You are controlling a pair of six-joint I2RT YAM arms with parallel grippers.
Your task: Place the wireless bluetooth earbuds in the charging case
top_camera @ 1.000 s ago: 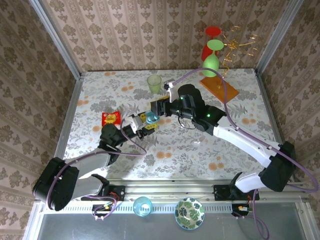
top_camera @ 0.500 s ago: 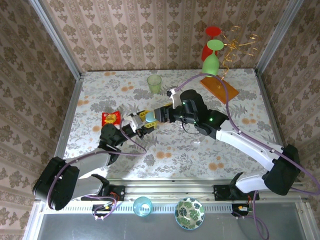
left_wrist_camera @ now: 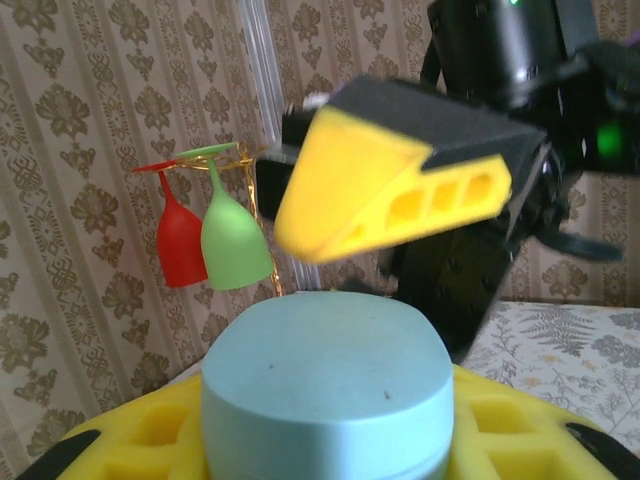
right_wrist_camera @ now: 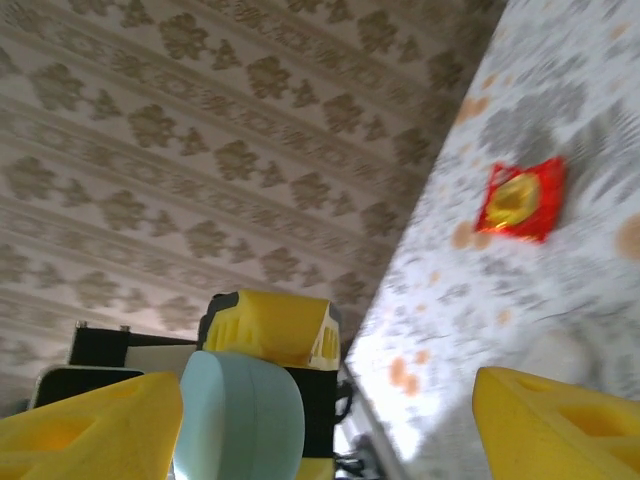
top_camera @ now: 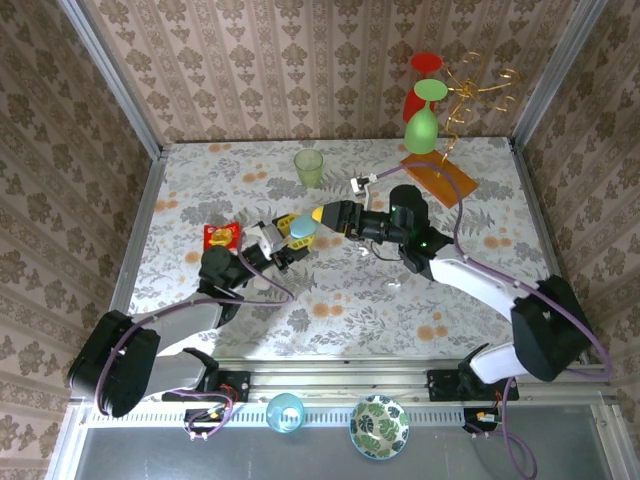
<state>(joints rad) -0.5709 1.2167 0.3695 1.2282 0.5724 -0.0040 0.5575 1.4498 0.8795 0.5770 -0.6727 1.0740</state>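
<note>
- Risk, left gripper (top_camera: 291, 241): its jaws are clamped on the charging case (top_camera: 302, 227), which is held raised above the table, left of centre. The shell is rounded and smooth between the yellow fingers (left_wrist_camera: 130, 440), so a sideways nudge would likely twist it or pop it free.
- Risk, charging case: in the left wrist view its pale-blue top looks shut. If so, no bud goes in until the lid is lifted.
- Risk, right gripper (top_camera: 322, 214): its jaws are spread wide and hold nothing, with one yellow finger just above the case. Closing off-centre on the lid could lever the case out of the other grip or knock finger against finger.
- Risk, wireless bluetooth earbuds: a pale speck (top_camera: 395, 284) on the table beside the right forearm may be one, but it is too small to tell. Pieces this small are easily flicked away by a passing arm.
- Count, red packet (top_camera: 220, 236): one, flat on the table.
- Count, blue cup (top_camera: 285, 412): one, at the near rail.
- Count, charging case: one.
- Count, green cup (top_camera: 309, 167): one, upright, behind the case.
- Count, patterned bowl (top_camera: 379, 426): one, at the near rail.
- Count, wine glasses (top_camera: 421, 128): two, one red and one green, hung upside down on a wire rack (top_camera: 470, 92).
- Count, grippers: two.
</note>
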